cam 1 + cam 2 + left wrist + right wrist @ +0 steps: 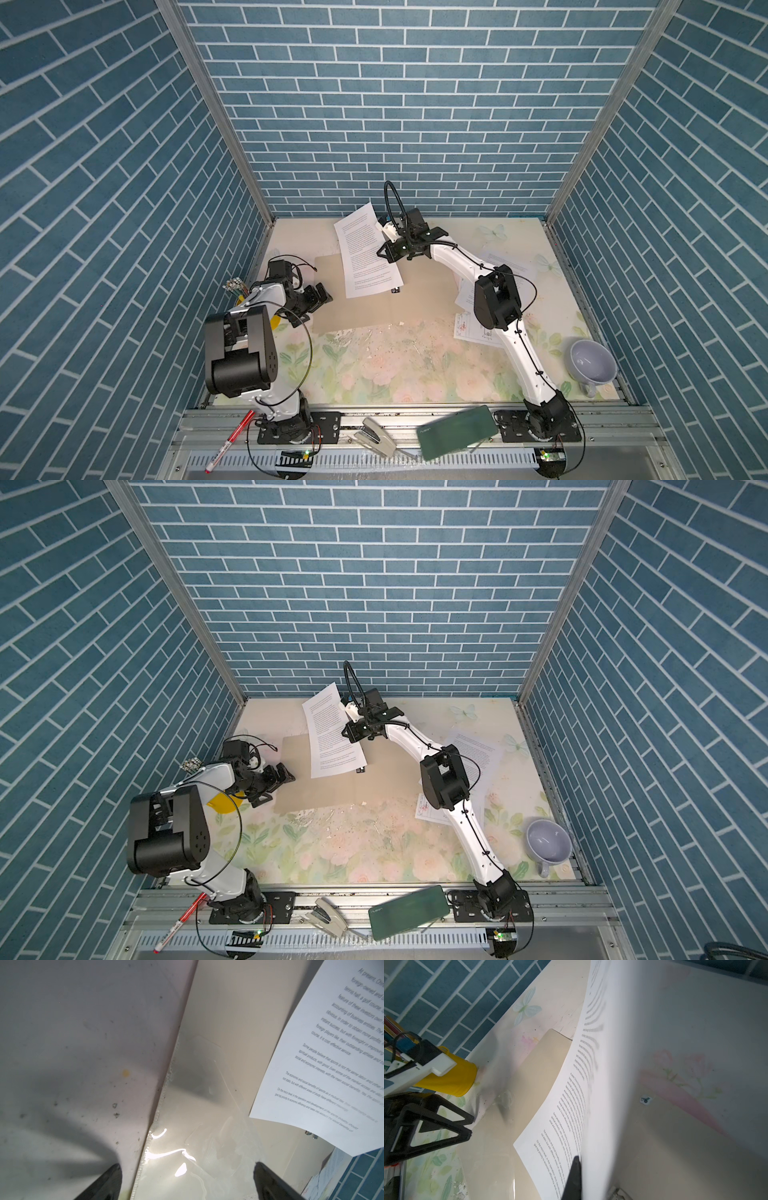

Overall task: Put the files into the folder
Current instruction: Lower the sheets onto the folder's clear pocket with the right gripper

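A smooth dark green case (457, 432) lies flat on the ribbed metal rail (395, 415). On the glossy floral table (395, 374), the left gripper (323, 297) hangs wide open at the left edge of the matte tan folder (365, 313), which is spread flat (clear film shines on part of it). The right gripper (384, 251) pinches a curling printed sheet (363, 253) over the folder. To the folder's right lie a text sheet (509, 262) and a line-drawing sheet (467, 334).

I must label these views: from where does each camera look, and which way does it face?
Top views: high behind the arms, looking down on the table; both arms show.
Left wrist: faces the folder edge; the open left hand frames it.
Right wrist: looks along the sheet the right hand pinches.
All share sheet and folder.
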Tool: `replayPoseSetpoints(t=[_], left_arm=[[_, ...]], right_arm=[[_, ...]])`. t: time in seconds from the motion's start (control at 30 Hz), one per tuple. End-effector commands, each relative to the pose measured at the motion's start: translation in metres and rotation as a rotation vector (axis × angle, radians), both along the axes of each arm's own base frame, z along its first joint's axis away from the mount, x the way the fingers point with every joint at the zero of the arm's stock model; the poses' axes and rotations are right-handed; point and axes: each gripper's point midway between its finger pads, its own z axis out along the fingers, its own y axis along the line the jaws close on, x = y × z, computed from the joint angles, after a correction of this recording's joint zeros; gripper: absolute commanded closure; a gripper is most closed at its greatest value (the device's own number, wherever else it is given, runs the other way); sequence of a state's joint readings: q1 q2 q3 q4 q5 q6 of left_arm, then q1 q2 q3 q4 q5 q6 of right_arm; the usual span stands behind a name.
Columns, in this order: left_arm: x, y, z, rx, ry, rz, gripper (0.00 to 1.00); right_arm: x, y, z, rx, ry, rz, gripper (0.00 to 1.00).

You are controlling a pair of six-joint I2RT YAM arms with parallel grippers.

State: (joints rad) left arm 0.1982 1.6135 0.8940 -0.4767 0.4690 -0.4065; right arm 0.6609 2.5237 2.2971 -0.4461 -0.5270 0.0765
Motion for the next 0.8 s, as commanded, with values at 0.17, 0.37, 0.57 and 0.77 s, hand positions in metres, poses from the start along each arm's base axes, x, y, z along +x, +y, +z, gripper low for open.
replayPoseSetpoints(t=[0.17, 0.37, 0.57, 0.77], left_arm=[[0.003, -0.002, 0.0, -0.026, -0.008, -0.008, 0.0], [0.005, -0.004, 0.002, -0.035, -0.02, -0.01, 0.0], [0.008, -0.006, 0.004, -0.049, -0.036, -0.013, 0.0], [0.008, -0.007, 0.004, -0.054, -0.045, -0.013, 0.0]], right_arm=[[-0.006, 0.021, 0.0, 0.026, -0.08, 0.077, 0.95], [-0.007, 0.028, 0.004, 0.043, -0.1, 0.087, 0.95], [-0.013, 0.035, 0.006, 0.067, -0.104, 0.118, 0.94], [-0.02, 0.04, 0.004, 0.094, -0.071, 0.138, 0.94]])
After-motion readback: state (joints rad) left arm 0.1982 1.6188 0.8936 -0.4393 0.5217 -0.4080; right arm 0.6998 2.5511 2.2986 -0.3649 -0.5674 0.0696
